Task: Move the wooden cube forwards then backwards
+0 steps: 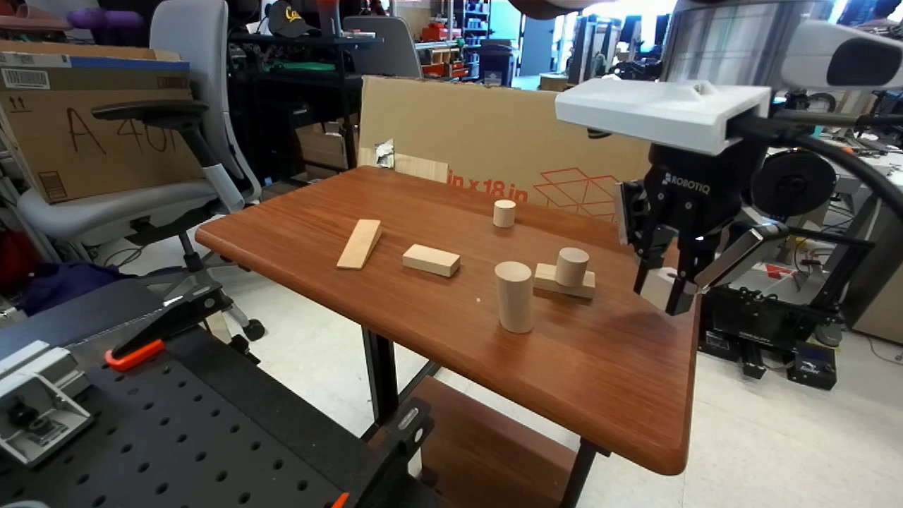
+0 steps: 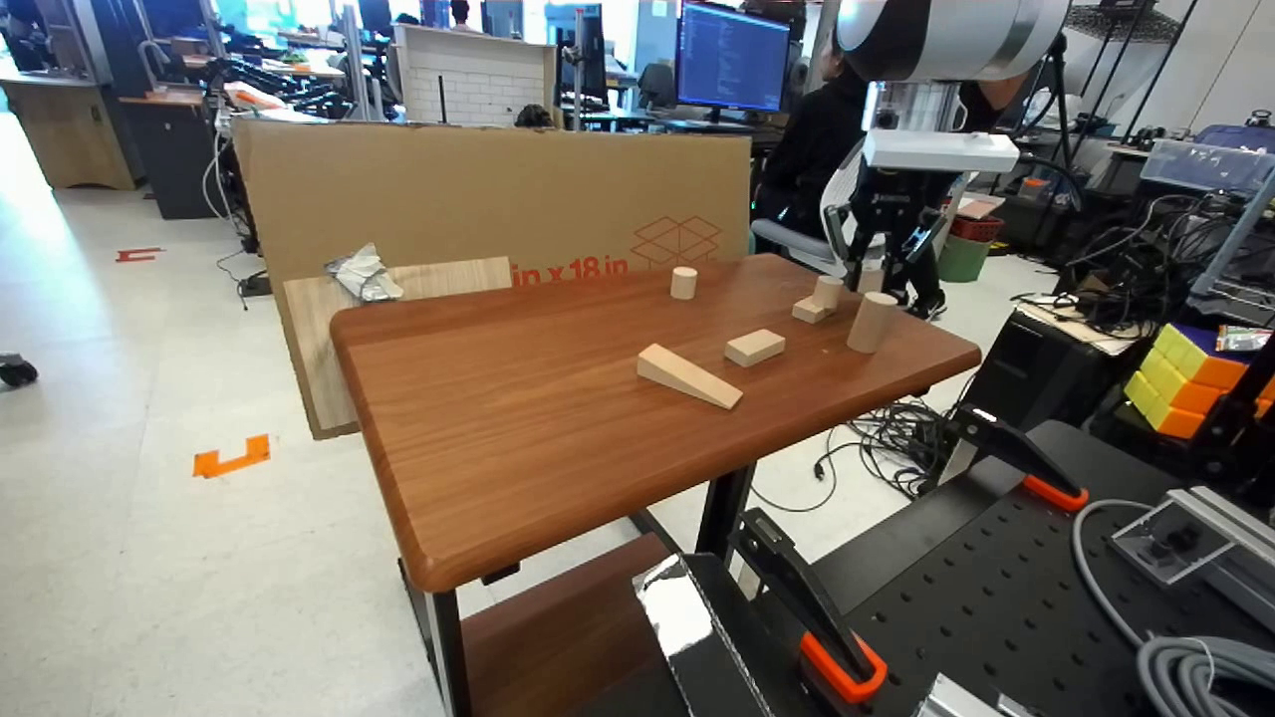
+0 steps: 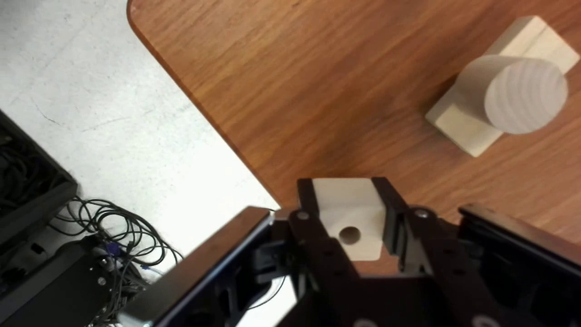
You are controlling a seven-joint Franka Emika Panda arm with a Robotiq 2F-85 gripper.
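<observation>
The wooden cube is a small pale block with a round hole in one face. In the wrist view the cube (image 3: 349, 202) sits between the two black fingertips of my gripper (image 3: 346, 188), which is shut on it. In both exterior views the gripper (image 1: 660, 293) (image 2: 871, 280) holds the cube (image 1: 658, 283) (image 2: 872, 273) above the tabletop, near one end of the brown table (image 1: 621, 381). The cube looks tilted in an exterior view. The fingers cover its sides.
A tall upright cylinder (image 1: 515, 296) stands near the gripper. Beside it a shorter cylinder (image 1: 572, 267) stands on a flat block (image 1: 580, 287). Farther off are a rectangular block (image 1: 431, 260), a wedge (image 1: 360, 244) and a small cylinder (image 1: 504, 214). A cardboard sheet (image 1: 487, 134) stands behind the table.
</observation>
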